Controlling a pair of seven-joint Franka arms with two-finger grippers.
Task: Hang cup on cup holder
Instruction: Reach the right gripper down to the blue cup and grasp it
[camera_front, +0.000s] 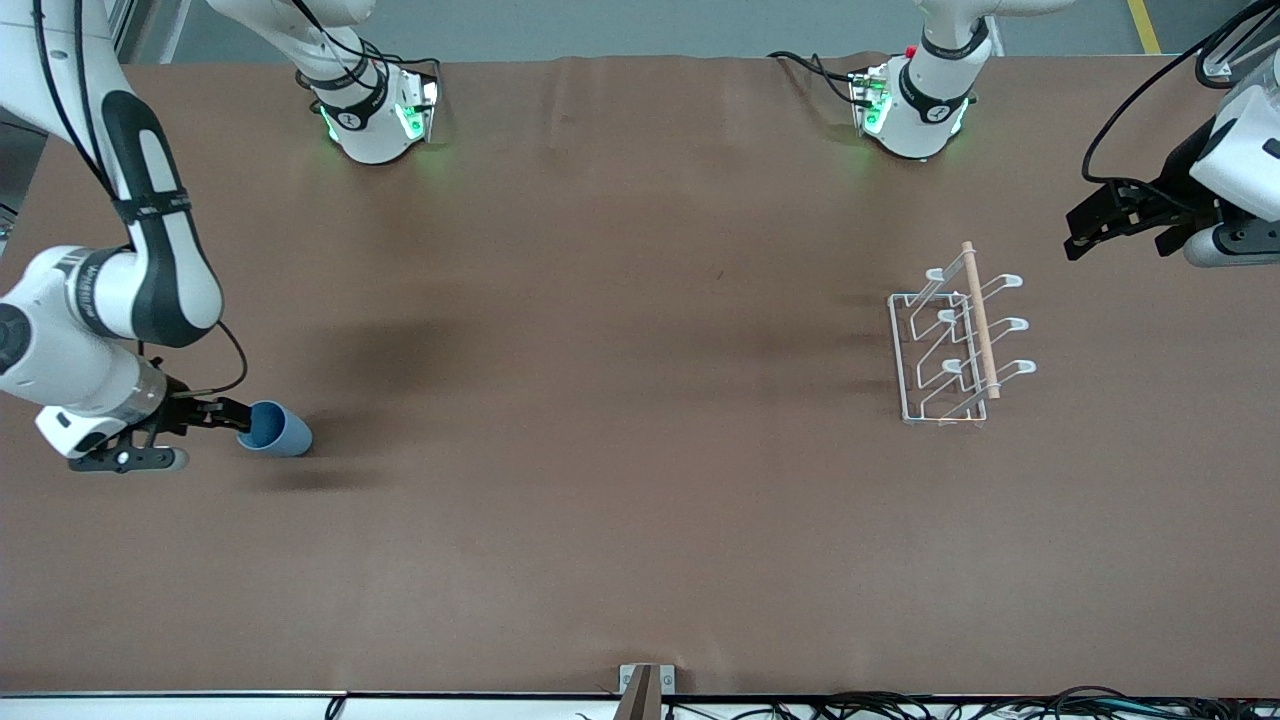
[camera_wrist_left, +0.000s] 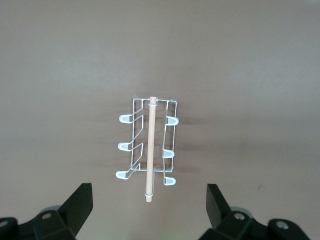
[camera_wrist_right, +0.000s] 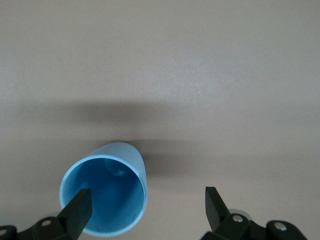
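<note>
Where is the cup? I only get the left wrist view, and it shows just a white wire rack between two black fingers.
Observer: The cup stands upright at the right arm's end of the table, well apart from the cup holder.
Operator: Is anything holding it?
Observer: Not yet. The right gripper is open, with one finger at the cup's mouth.
Operator: And my arm?
Observer: The left gripper waits in the air at the left arm's end.

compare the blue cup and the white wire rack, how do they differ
The small light blue plastic cup stands upright; the white wire rack with a wooden rod also stands upright. The cup is solid and much smaller; the rack is open wire with looped prongs. Both rest on the brown table.
</note>
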